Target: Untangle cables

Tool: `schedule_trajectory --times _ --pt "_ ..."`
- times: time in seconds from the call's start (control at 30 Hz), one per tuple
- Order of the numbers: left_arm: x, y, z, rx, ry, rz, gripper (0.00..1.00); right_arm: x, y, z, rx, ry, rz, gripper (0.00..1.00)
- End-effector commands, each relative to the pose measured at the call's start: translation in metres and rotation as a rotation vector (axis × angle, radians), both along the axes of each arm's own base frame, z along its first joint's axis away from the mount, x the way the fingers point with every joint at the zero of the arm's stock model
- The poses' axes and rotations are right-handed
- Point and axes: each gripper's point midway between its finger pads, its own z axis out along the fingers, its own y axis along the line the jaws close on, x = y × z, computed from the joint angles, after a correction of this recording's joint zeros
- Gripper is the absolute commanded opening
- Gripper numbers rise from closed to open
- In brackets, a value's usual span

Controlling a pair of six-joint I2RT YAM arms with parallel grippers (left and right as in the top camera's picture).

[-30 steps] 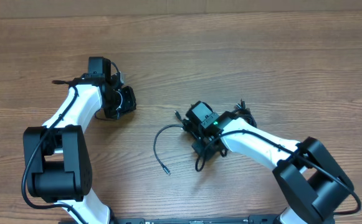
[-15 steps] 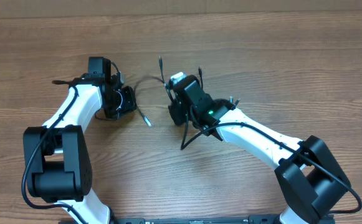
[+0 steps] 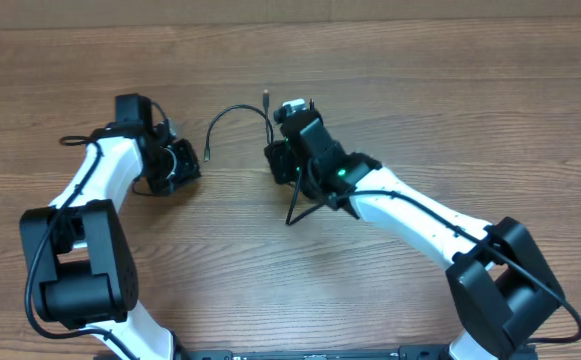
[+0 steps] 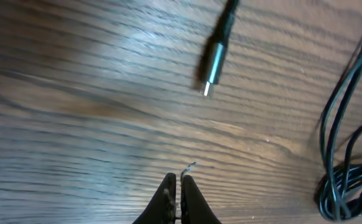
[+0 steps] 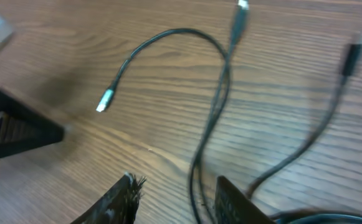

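The left gripper (image 4: 176,182) is pressed together, empty, over the brown wooden table (image 4: 75,124), while the right gripper (image 5: 177,190) stands spread around the thin black silver-tipped cables (image 5: 215,102), seemingly not pinching them.

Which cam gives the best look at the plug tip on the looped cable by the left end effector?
Left wrist: the plug tip is close and large, its silver end clear. Right wrist shows it small and blurred at the end of the looped cable. Overhead shows only a tiny dark end.
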Motion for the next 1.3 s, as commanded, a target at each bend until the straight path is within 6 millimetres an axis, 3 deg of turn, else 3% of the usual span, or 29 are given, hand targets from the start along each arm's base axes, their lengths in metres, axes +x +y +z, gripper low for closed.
schedule_trajectory --times 0.0,0.2,0.23,0.3,0.4,0.5,0.73,1.07,1.27 --pt "0.0 -0.01 0.008 -0.055 -0.02 -0.026 0.06 0.025 -0.023 0.023 0.053 0.024 -0.11 0.39" --pt "0.001 -0.032 0.015 -0.136 -0.042 -0.079 0.15 0.019 -0.08 -0.001 0.087 0.276 -0.172 0.45" --pt "0.001 -0.036 0.015 -0.142 -0.043 -0.087 0.17 0.015 -0.094 -0.007 0.066 0.316 -0.2 0.49" --pt "0.0 -0.043 0.016 -0.145 -0.044 -0.107 0.22 0.007 -0.115 -0.016 0.034 0.386 -0.245 0.64" --pt "0.001 -0.057 0.016 -0.145 -0.059 -0.146 0.26 -0.005 -0.138 -0.026 -0.002 0.465 -0.295 0.77" --pt "0.002 -0.07 0.017 -0.144 -0.073 -0.18 0.27 -0.009 -0.146 -0.031 -0.013 0.492 -0.312 0.77" --pt "-0.001 -0.104 0.019 -0.145 -0.1 -0.272 0.26 -0.014 -0.149 -0.05 0.007 0.51 -0.36 0.44" --pt "-0.006 -0.136 0.021 -0.15 -0.128 -0.358 0.25 0.008 -0.145 -0.059 0.057 0.379 -0.36 0.46" --pt "-0.006 -0.138 0.021 -0.151 -0.127 -0.361 0.25 -0.009 -0.15 -0.075 0.092 0.48 -0.473 0.5"
